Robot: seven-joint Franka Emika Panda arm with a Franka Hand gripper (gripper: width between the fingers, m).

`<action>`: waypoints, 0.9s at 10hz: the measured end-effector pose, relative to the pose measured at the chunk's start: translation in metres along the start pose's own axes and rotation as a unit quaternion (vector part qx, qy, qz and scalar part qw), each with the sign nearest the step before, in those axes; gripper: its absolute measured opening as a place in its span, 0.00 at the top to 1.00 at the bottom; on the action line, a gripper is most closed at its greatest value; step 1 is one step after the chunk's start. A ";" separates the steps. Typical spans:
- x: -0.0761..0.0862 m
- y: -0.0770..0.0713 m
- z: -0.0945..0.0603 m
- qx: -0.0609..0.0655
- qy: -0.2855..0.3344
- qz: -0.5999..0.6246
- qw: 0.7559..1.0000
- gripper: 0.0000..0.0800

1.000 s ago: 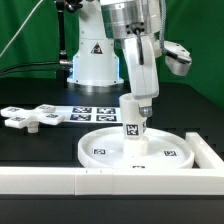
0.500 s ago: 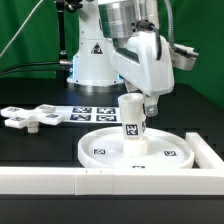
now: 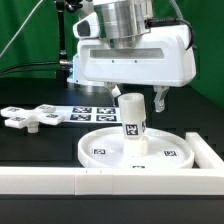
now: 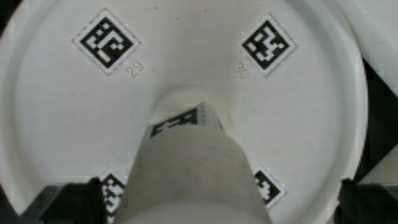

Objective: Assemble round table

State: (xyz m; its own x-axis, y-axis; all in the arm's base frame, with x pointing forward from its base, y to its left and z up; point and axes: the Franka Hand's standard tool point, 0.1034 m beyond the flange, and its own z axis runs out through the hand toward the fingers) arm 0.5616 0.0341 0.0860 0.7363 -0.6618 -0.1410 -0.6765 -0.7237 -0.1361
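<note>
The short cylindrical post [image 3: 131, 122] stands upright in the middle of the large round rimmed disc [image 3: 100, 150]. My gripper [image 3: 138, 97] hangs over the post's top with its broad face toward the camera. One finger [image 3: 160, 100] hangs clear of the post's side, so the jaws stand open around it. In the wrist view the post [image 4: 199, 170] runs up between the dark fingers [image 4: 63, 200] over the tagged disc [image 4: 187, 60]. The cross-shaped piece [image 3: 28, 118] lies on the table at the exterior view's left.
The marker board [image 3: 95, 112] lies flat behind the disc. The long white border wall [image 3: 40, 180] runs along the front and up the exterior view's right side [image 3: 208, 150]. The robot's white base [image 3: 92, 60] stands at the back.
The gripper has turned about its vertical axis over the post, from narrow side to broad face. The post's tag faces the same way and the disc has not moved.
</note>
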 end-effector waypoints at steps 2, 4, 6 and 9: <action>0.002 0.002 -0.001 0.000 0.001 -0.089 0.996 0.19; 0.002 0.002 0.000 0.000 0.000 -0.139 0.990 0.19; 0.002 0.001 0.001 -0.002 0.002 -0.231 0.973 0.19; 0.005 0.002 0.002 -0.011 0.007 -0.369 0.929 0.19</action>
State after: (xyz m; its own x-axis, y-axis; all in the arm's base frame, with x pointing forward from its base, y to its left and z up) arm 0.5643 0.0296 0.0826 0.9999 0.0137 -0.0041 0.0128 -0.9854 -0.1700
